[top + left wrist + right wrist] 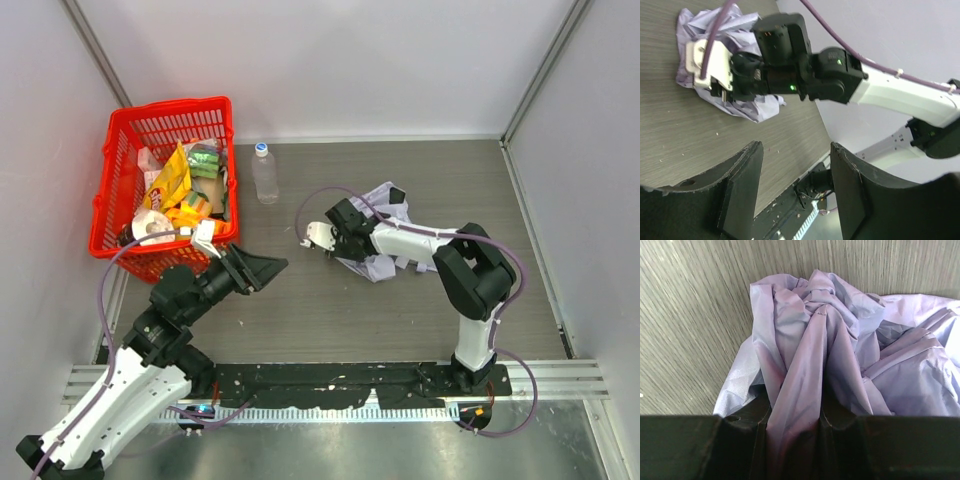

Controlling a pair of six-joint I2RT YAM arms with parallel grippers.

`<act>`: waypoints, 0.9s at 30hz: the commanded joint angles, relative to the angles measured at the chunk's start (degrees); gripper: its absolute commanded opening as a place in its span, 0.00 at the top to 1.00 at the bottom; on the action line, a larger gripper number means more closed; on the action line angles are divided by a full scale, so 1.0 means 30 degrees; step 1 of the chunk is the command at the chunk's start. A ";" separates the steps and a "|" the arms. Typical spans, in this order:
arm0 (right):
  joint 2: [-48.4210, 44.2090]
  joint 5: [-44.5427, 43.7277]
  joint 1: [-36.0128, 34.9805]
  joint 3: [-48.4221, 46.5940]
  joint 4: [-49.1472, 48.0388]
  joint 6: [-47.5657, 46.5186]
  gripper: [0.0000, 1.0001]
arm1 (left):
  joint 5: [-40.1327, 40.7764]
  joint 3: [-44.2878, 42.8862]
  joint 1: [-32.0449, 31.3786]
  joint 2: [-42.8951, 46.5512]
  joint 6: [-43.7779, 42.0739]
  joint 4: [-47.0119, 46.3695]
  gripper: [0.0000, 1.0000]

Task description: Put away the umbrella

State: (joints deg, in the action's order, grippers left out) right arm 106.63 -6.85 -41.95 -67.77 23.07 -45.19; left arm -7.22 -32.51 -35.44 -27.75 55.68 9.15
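Observation:
The umbrella (388,203) lies as a crumpled heap of pale lavender fabric on the table right of centre. My right gripper (345,248) reaches into its left side from above. In the right wrist view the right gripper (795,415) is shut on a thick fold of the umbrella's (840,340) fabric, which fills the gap between the fingers. My left gripper (265,268) hovers left of the umbrella, well apart from it. In the left wrist view the left gripper (796,147) stands open with nothing between its fingers, facing the umbrella (757,107) and the right arm (880,90).
A red basket (115,170) full of snack packs stands at the back left. A clear plastic bottle (265,172) stands upright just right of it. White walls close in the table at the back and on both sides.

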 commanded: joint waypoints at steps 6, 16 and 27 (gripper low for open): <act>0.4473 1.0278 0.1296 -0.3276 0.6136 0.4134 0.99 | -0.3481 0.2045 -0.0605 0.0841 0.0366 -0.2724 0.41; 0.6528 1.6487 0.3613 -0.5008 0.7984 0.5250 0.99 | 0.4684 0.4011 -0.4326 -0.5272 0.4692 -0.7349 0.19; 0.6528 1.6581 0.4053 -0.4892 0.7633 0.5219 0.99 | 1.1306 0.2195 -0.5266 -1.4534 1.5189 -0.9870 0.17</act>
State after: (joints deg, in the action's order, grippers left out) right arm 120.90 39.88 -27.79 -86.94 39.68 -31.35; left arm 15.40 -22.81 -50.81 -67.11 90.11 -12.23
